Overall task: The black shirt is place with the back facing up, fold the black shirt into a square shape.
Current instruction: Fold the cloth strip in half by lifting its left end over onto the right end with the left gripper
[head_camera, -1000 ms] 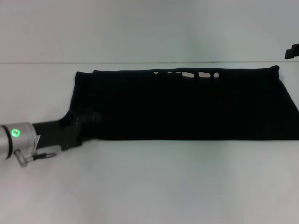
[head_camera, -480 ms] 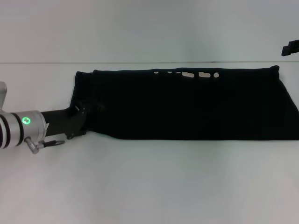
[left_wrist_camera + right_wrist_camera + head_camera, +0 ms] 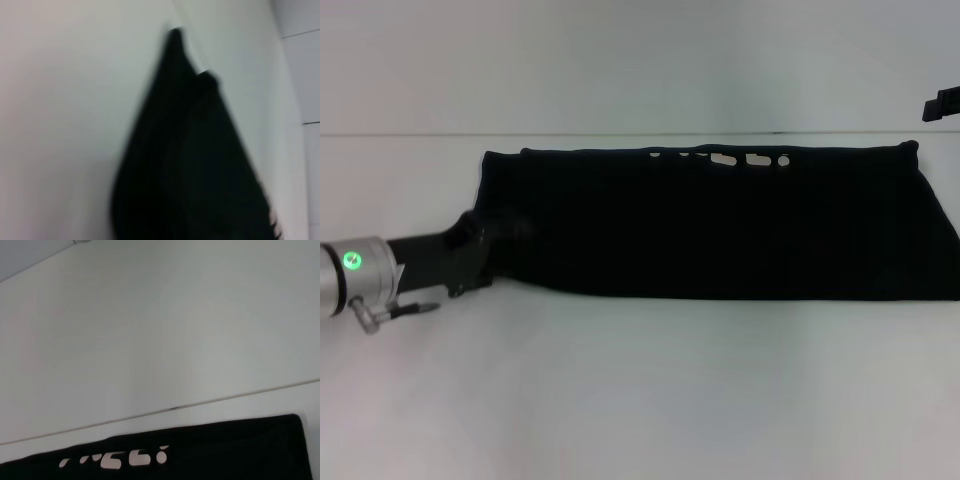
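Shirt (image 3: 720,225) lying folded into a long band on table (image 3: 640,400). Left gripper (image 3: 505,245) sitting at shirt's left end; grip state: cannot tell. Right gripper (image 3: 940,103) hanging beyond shirt's far right corner, fingers unseen.

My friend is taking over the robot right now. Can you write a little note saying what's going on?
Left pincer: at the black shirt's left end, near corner; grip can't be judged.
Right pincer: parked high at the far right, off the cloth.
Shirt: lying on the white table as a long folded band, white lettering peeking at the far edge.
Done: lengthwise folding.
Left: fold the ends across to make a square.
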